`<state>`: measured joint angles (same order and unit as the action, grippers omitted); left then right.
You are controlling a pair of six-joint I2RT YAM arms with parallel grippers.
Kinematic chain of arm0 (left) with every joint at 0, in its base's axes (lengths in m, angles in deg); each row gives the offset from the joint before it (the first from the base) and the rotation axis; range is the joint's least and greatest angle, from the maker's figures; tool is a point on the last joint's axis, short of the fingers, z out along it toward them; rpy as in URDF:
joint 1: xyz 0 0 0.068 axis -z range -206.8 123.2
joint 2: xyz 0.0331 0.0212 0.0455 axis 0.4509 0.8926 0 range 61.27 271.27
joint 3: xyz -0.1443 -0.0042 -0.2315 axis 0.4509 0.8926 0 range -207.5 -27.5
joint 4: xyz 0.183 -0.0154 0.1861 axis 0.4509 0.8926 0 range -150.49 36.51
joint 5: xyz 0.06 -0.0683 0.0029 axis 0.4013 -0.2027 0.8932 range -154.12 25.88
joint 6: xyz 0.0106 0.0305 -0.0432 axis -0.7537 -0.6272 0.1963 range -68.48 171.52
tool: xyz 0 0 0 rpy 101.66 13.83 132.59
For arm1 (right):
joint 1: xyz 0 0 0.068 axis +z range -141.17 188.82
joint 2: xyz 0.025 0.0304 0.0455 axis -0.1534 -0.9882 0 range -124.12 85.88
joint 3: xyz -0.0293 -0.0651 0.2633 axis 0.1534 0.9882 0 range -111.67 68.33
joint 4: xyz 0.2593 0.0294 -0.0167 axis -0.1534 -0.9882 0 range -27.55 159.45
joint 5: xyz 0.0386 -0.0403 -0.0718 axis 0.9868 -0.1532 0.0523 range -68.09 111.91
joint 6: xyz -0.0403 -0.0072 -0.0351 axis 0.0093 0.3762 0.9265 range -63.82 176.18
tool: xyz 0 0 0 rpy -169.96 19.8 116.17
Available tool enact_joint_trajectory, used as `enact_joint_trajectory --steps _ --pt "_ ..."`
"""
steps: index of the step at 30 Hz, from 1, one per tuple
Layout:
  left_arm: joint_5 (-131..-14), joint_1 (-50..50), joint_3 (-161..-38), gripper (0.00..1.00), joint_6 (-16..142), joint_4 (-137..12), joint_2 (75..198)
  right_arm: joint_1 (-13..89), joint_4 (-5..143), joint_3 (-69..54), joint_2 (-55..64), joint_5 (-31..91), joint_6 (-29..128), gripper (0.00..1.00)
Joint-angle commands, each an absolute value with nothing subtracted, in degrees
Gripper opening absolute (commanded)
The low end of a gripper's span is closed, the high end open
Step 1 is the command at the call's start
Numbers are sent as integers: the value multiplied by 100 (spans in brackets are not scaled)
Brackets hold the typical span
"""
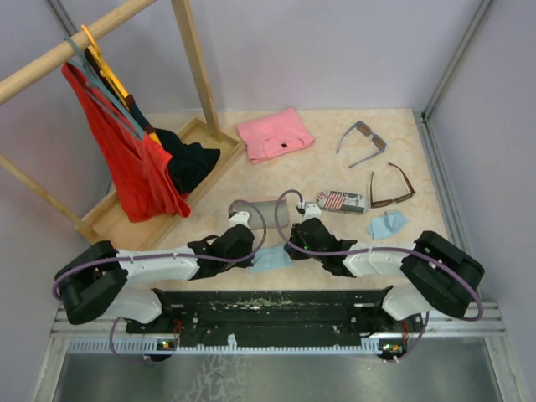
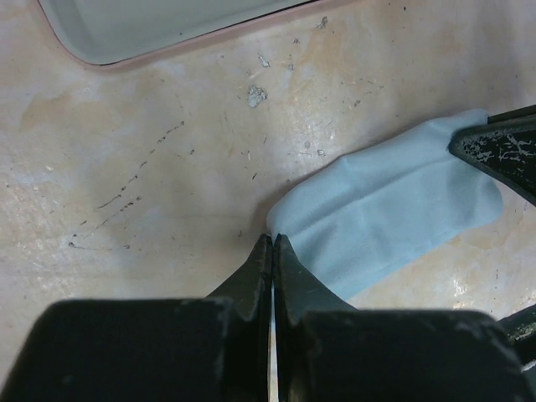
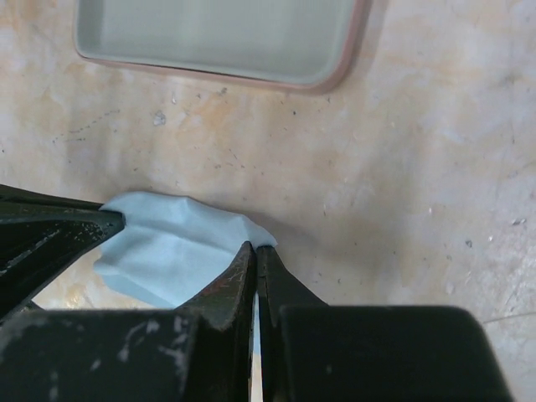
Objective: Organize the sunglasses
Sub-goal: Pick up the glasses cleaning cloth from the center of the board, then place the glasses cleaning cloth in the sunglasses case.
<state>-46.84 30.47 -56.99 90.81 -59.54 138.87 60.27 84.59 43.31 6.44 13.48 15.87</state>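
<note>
Left gripper [image 2: 272,251], right gripper [image 3: 255,255]: each pinching one end of blue cloth [image 2: 385,209], near centre | grey-blue sunglasses [image 1: 368,134], brown sunglasses [image 1: 394,199]: far right, untouched, apart | judged light, stiff, lenses slick, hinges fragile; grip at bridge.

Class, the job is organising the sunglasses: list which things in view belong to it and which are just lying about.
Job: grey-blue sunglasses; brown sunglasses; flag-patterned case; pinched blue cloth; loose blue cloth.
Lying about: pink shirt; red garment.
</note>
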Motion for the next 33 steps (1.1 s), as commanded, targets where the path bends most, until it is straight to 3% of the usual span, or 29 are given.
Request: enact_joint_trajectory --steps 1,18,33 --pt "-4308 2971 -5469 0 9036 -5947 13856 5982 9200 4278 554 1152 2234 0" --pt "-4226 2284 -5933 0 8087 -6533 13906 5620 9510 3510 102 1225 2698 0" --pt "-4239 1751 -6772 0 7350 -6832 14660 5184 9374 2909 -392 1293 2540 0"
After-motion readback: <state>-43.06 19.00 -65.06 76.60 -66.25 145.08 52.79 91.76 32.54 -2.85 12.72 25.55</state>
